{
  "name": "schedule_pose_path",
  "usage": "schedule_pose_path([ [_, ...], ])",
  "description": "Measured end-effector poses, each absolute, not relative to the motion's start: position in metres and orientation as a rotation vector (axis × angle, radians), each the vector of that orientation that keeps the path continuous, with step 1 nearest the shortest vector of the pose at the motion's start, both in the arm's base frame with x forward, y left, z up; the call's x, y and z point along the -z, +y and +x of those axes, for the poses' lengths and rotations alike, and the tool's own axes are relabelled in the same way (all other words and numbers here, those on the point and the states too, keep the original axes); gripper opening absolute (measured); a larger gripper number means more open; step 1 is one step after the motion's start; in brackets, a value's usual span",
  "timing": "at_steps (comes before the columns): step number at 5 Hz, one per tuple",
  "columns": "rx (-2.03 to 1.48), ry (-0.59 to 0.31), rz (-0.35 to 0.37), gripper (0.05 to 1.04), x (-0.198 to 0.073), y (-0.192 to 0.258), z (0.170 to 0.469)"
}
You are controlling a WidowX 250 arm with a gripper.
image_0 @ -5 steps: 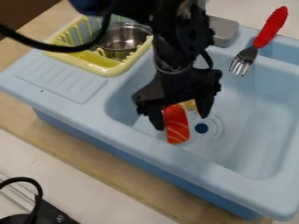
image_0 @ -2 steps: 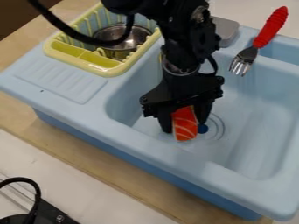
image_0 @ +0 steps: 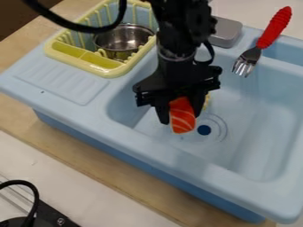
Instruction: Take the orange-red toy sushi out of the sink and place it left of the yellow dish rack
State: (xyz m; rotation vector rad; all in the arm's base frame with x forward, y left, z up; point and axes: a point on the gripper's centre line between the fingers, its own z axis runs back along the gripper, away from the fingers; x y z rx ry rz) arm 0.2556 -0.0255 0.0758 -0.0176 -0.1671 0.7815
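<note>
Over the left part of the blue sink basin [image_0: 254, 119], the black gripper [image_0: 180, 116] is shut on an orange sushi piece with pale stripes [image_0: 182, 120]. The piece hangs tilted between the two fingers, its lower end pointing down beside the dark drain hole [image_0: 204, 130]. A small yellow object [image_0: 206, 101] shows just behind the right finger, mostly hidden by it.
A yellow dish rack [image_0: 106, 68] with a metal pot [image_0: 121, 40] stands at the upper left. A red-handled fork [image_0: 260, 42] lies across the sink's back ledge at the upper right, near a grey block [image_0: 225, 32]. Black cables and hardware [image_0: 41, 213] are at the lower left.
The fingers have closed from both sides onto the orange piece. Since the middle frame, gripper and piece have shifted up and slightly left in the view.
</note>
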Motion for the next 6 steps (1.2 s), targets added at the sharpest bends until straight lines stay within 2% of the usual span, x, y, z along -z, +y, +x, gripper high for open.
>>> schedule_pose_path([
  [2, -0.84, -0.136, 0.009, 0.556, -0.135, -0.018, 0.236],
  [3, -0.93, -0.135, 0.079, 0.556, -0.155, 0.007, 0.221],
  [5, -1.107, -0.046, 0.137, 0.556, -0.148, 0.077, 0.189],
  [6, -0.952, -0.029, 0.147, 0.556, -0.143, 0.103, 0.177],
])
